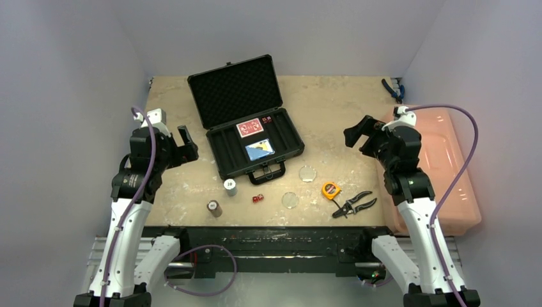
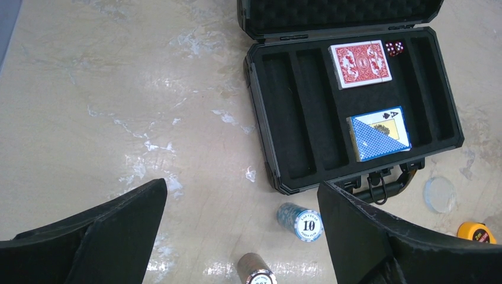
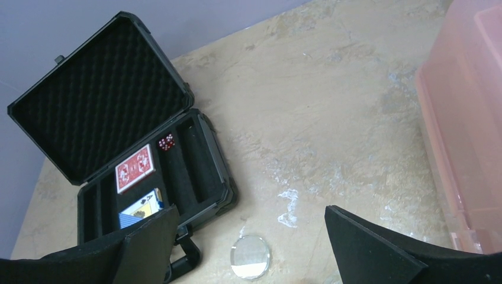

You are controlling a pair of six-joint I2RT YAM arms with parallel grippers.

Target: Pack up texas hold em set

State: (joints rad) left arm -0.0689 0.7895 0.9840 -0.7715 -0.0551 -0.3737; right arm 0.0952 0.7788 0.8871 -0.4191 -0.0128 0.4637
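Observation:
The black briefcase (image 1: 220, 160) lies open mid-table, lid up, handle toward me. In its foam sit a red deck (image 1: 249, 128), a blue deck (image 1: 260, 149) and dark red dice (image 1: 266, 119). In front of it on the table are a blue chip stack marked 10 (image 1: 230, 187), a brown chip stack (image 1: 214, 208), red dice (image 1: 257, 198) and two clear discs (image 1: 308, 173) (image 1: 290, 199). My left gripper (image 1: 186, 147) hovers open left of the case, above bare table. My right gripper (image 1: 358, 135) hovers open right of the case, above bare table.
An orange-yellow tape measure (image 1: 330, 190) and black-handled pliers (image 1: 355, 204) lie at the front right of the discs. A pink plastic bin (image 1: 441, 166) stands along the right edge. Blue-handled pliers (image 1: 392, 89) lie at the back right corner.

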